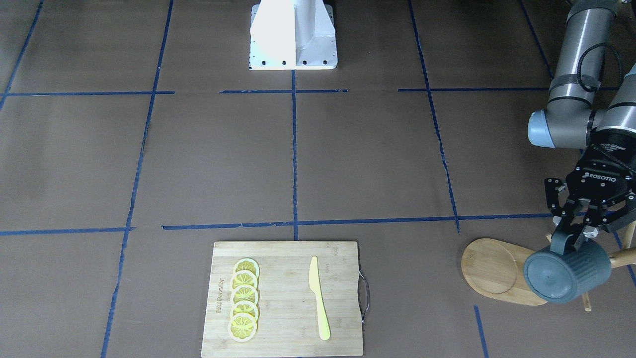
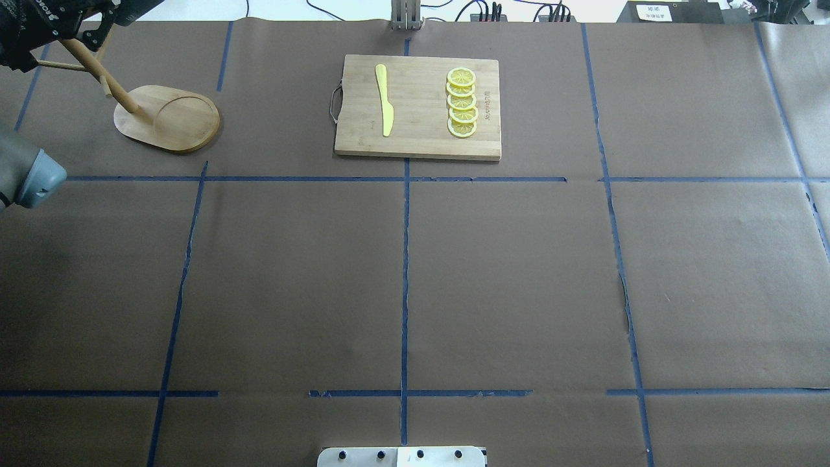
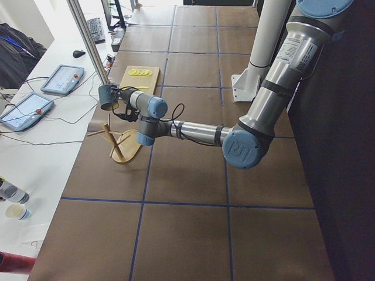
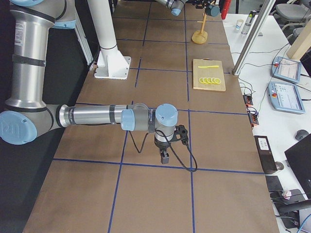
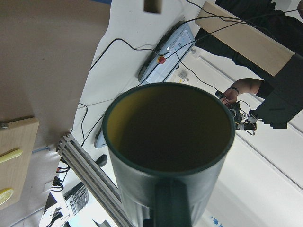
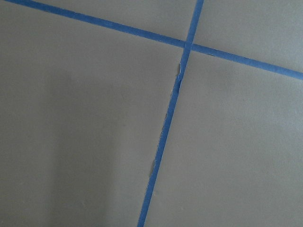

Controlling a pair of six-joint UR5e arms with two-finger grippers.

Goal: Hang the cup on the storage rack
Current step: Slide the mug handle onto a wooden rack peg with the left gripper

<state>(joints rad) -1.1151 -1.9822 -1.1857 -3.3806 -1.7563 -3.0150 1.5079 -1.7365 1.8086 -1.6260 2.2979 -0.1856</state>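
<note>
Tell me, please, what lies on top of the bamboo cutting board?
On the cutting board lie a yellow knife and, apart from it, a row of five lemon slices. The slices overlap, so each hides part of the next; the wood under them is covered.

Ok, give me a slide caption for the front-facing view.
Left tool holds the cup by its handle, tipped sideways near the storage rack; a cutting board lies nearby.

I see a ribbed dark blue-grey mug (image 1: pixel 571 268) with a matt finish, and a light bamboo mug tree (image 1: pixel 489 268), smooth wood. The brown paper table cover (image 1: pixel 367 159) looks matt.
</note>
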